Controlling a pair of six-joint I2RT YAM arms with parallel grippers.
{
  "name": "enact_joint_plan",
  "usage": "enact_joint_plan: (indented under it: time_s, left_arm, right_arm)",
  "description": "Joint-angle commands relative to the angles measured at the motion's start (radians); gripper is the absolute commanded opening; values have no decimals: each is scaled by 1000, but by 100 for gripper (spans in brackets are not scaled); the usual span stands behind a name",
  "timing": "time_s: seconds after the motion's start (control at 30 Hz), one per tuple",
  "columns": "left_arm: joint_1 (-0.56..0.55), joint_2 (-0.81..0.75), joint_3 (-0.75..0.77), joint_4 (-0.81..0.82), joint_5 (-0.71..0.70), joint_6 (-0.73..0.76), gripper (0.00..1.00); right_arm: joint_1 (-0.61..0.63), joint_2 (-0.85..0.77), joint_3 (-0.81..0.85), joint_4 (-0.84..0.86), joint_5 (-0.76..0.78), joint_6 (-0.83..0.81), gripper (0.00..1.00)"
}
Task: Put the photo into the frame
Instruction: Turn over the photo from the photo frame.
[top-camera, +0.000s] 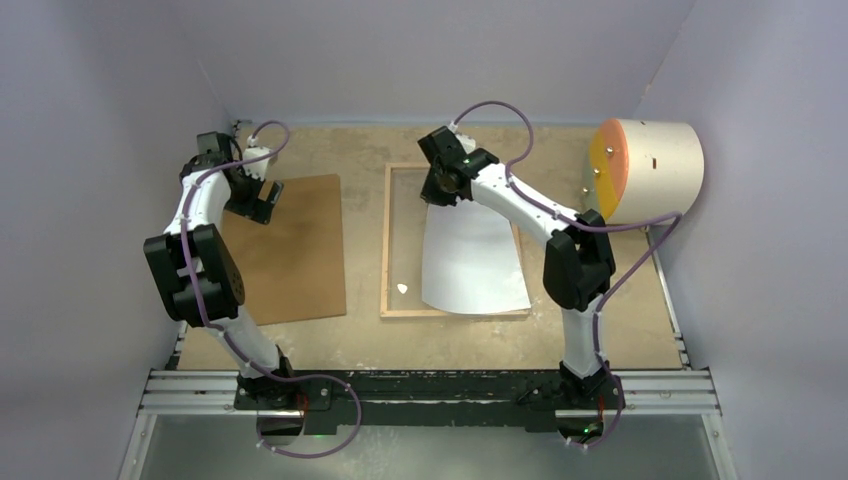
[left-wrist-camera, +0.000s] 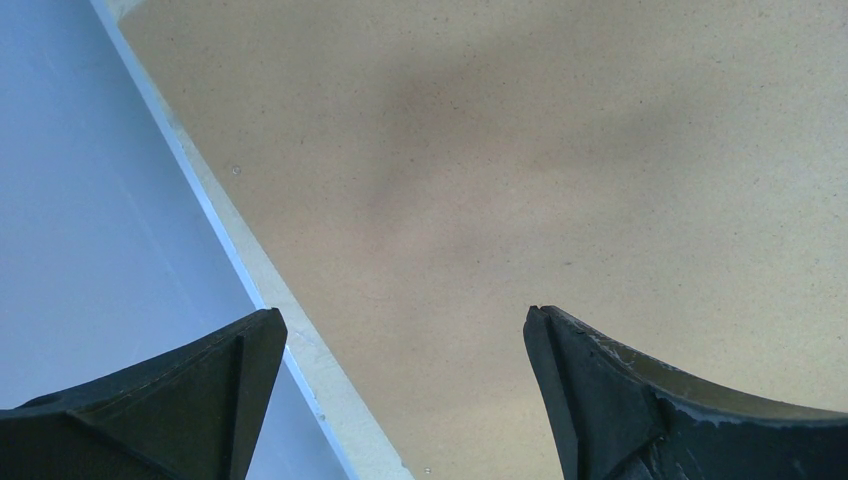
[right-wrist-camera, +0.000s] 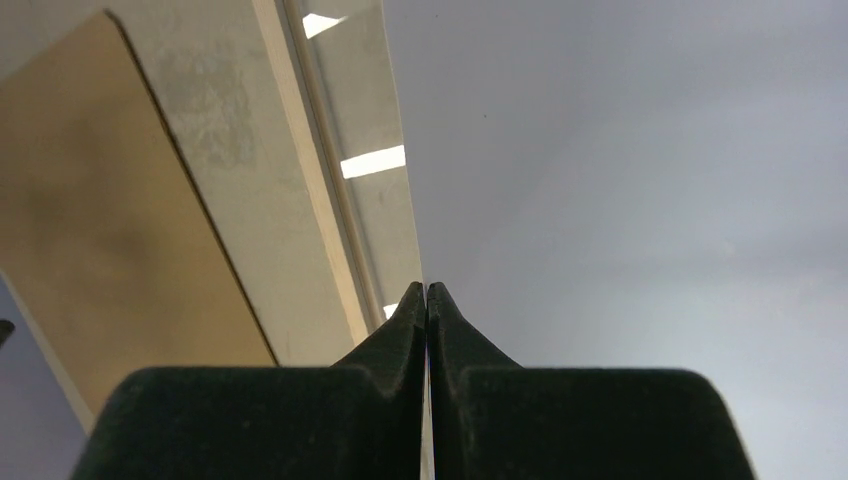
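I am the robot with two arms. My left gripper (top-camera: 262, 203) (left-wrist-camera: 400, 320) is spread wide and holds nothing. It hangs over the far left part of the table (top-camera: 450, 340) (left-wrist-camera: 550, 150), by the far left corner of the brown board (top-camera: 295, 250). In my left wrist view I see the brown board under my two dark fingers (left-wrist-camera: 210, 390), and the wall (left-wrist-camera: 100, 200) on the left. My right gripper (top-camera: 440, 190) (right-wrist-camera: 427, 290) is pressed together, tip to tip. It is up at the far edge of the photo (top-camera: 475, 260) (right-wrist-camera: 620, 200). That thin edge is caught between my fingertips. The photo hangs with its plain white back up, so I cannot see its picture. It hangs above the frame (top-camera: 384, 240) (right-wrist-camera: 310, 180), over the right part, and its near right corner reaches to the frame's right rim. The frame lies flat in the middle of the table with its light wood side up. The left part of its clear pane is bare and shines with bright lights in my right wrist view. The brown board (right-wrist-camera: 100, 220) lies flat to the left of the frame, not touching it. A pale round drum (top-camera: 650, 165) with an orange face stands at the far right, well apart from the frame.
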Motion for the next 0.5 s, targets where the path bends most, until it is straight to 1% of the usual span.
enact_joint_plan:
  time_s: [0.0, 0.2, 0.3, 0.47]
  left_arm:
    - [-7, -10, -6, 21, -1, 12, 98]
    - [-7, -4, -7, 20, 0, 12, 98]
    - [-7, -1, -8, 21, -6, 15, 98]
    - [-7, 1, -10, 21, -9, 20, 98]
  right_arm:
    - [25, -24, 51, 44, 170, 87, 0]
    - [32, 32, 97, 37, 216, 74, 0]
    - [31, 36, 87, 39, 249, 71, 0]
    - [31, 41, 70, 56, 269, 15, 0]
